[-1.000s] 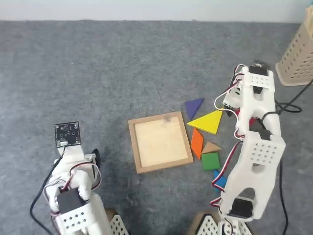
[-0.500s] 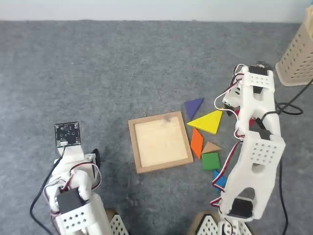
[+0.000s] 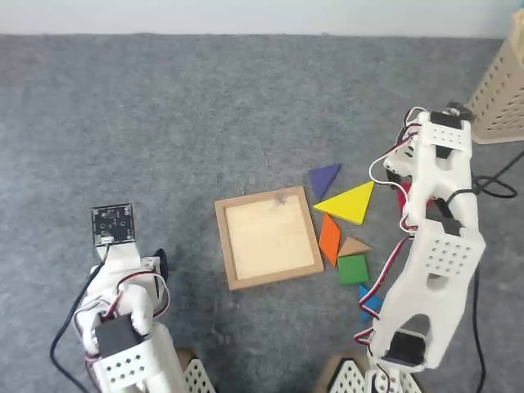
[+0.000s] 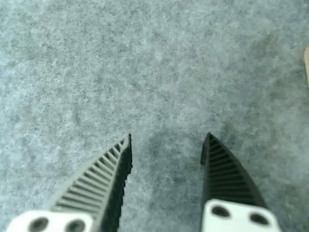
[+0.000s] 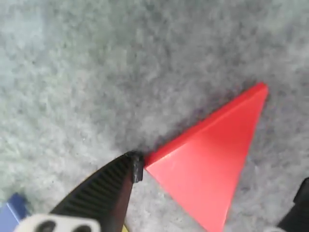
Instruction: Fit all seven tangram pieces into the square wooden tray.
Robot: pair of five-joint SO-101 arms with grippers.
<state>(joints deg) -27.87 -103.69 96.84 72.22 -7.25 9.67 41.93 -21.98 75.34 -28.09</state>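
Your right pincer [image 5: 219, 176] stood wide over the grey carpet [image 3: 164, 115], with the red triangle [image 5: 207, 169] lying flat between its jaws. One ribbed fingertip [image 5: 133, 166] touched a corner of that triangle. The other finger was visible only at the frame edge, apart from the piece.

Just beside this pincer, on the side toward the other arm, you had the yellow triangle [image 3: 350, 203] and the purple triangle [image 3: 324, 178]. The orange parallelogram [image 3: 329, 238], the tan triangle [image 3: 354, 246] and the green square [image 3: 353, 269] lay near it, back toward the arm's base. The blue piece [image 3: 370, 304] lay farther back still, partly under the arm. All of these rested on the carpet.

The square wooden tray [image 3: 223, 246] lay beyond those pieces from the right pincer, its orange neighbour almost touching the rim.

Your left pincer [image 4: 166, 140] stood wide open over bare carpet, gripping nothing, well apart from the tray. A perforated basket [image 3: 499, 90] stood beyond the right pincer.
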